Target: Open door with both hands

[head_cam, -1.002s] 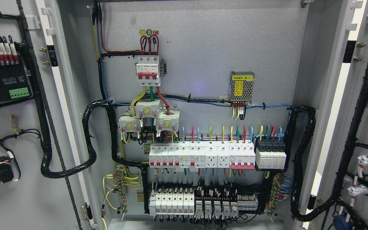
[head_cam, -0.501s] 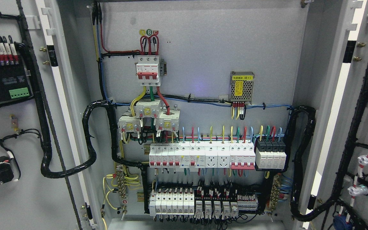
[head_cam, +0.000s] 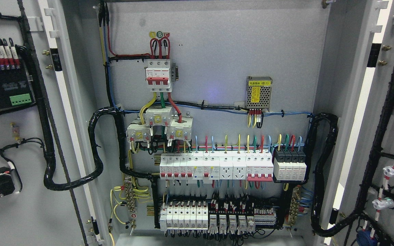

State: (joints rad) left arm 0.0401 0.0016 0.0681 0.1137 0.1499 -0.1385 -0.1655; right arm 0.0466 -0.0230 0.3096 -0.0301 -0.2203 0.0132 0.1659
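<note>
A grey electrical cabinet fills the head view with both doors swung wide. The left door [head_cam: 22, 212] shows its inner face at the picture's left, carrying black terminal blocks and a black cable loom. The right door [head_cam: 378, 112] stands open at the picture's right, also wired with black looms. Between them lies the back panel [head_cam: 217, 51] with a red-and-white main breaker [head_cam: 158, 76] and rows of white breakers [head_cam: 214, 166]. Neither hand nor arm shows anywhere in the frame.
A small metal power supply [head_cam: 259, 92] with a yellow label sits at the upper right of the panel. Thick black cable bundles [head_cam: 96, 150] loop from the panel to each door. Relays and terminals [head_cam: 217, 218] line the bottom of the cabinet.
</note>
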